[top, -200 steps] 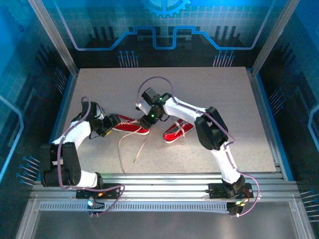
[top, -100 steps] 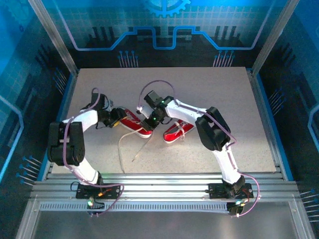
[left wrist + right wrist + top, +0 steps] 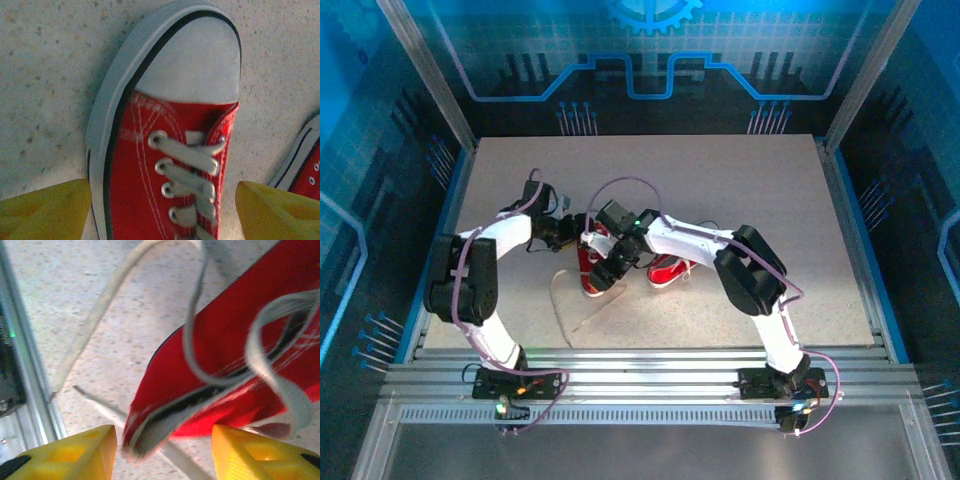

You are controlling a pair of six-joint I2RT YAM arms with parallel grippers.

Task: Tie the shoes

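Looking down, you find your left pincer [image 3: 162, 195] spread wide astride the front of one red sneaker [image 3: 150, 150] on the table [image 3: 45, 60], gripping nothing. Your right pincer [image 3: 164, 437] stands open around the same sneaker's heel end, white laces [image 3: 195, 340] looping across it. The other sneaker [image 3: 670, 268] lies just beside, to its right.

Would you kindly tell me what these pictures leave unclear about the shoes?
- Top view: the right arm covers much of the left-hand shoe; laces too small to trace.
- Left wrist view: bottom edge cuts off its heel.
- Right wrist view: blurred; laces run off the frame.
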